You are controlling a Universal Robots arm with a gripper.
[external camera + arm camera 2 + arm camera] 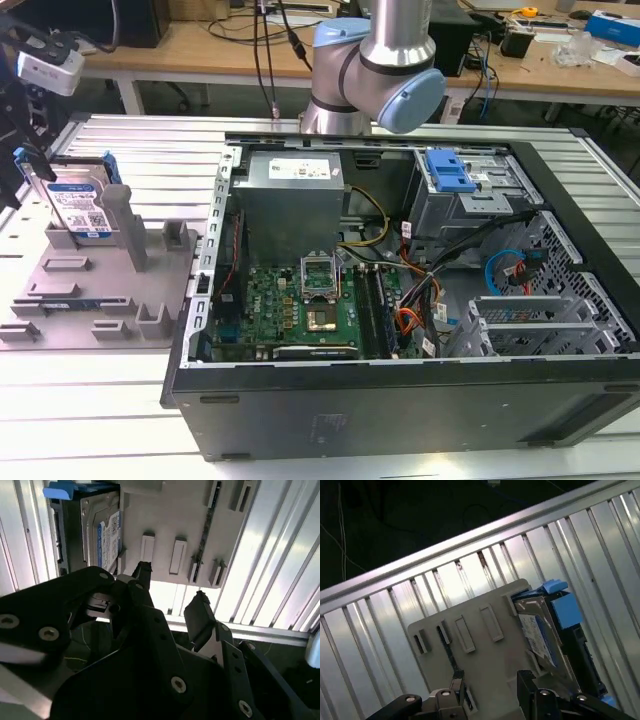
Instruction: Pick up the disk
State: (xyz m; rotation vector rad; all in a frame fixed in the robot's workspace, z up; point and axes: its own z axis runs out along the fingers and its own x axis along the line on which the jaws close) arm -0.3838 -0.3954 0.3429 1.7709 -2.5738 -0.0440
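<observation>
— End effector point(171, 585) first: how does it stand?
— Spread, with nothing between its two black fingers point(200, 617). In both wrist views it hangs over the grey fixture point(485, 655), above the low slots.
— Where is the disk point(102, 535)?
— It stands on edge at one end of that fixture, with the blue-and-white label showing and blue rails along its sides. It sits off to one side of the end effector, apart from it.
— And farther out?
— In the exterior view the fixture lies on the ribbed metal desk point(140, 160), with the disk toward the exterior view's left. To the exterior view's right the open computer case point(400, 410) lies beside it, its blue caddy point(448, 172) near the back.
</observation>
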